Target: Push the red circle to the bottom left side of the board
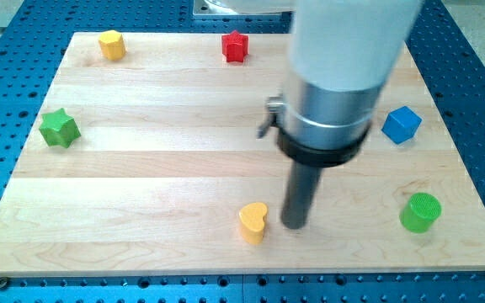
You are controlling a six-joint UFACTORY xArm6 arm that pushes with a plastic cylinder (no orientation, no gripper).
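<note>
No red circle shows in the camera view; the arm's wide body point(343, 67) hides part of the board's upper right. My tip point(294, 225) rests on the wooden board point(141, 177) near the bottom centre. It stands just right of a yellow heart block point(253, 222), with a small gap between them. A red star point(236, 45) lies near the board's top edge, far above the tip.
A green star point(59, 128) lies at the left edge. A yellow block point(112, 44) lies at the top left. A blue cube point(402, 124) lies at the right edge, and a green circle point(420, 212) at the bottom right.
</note>
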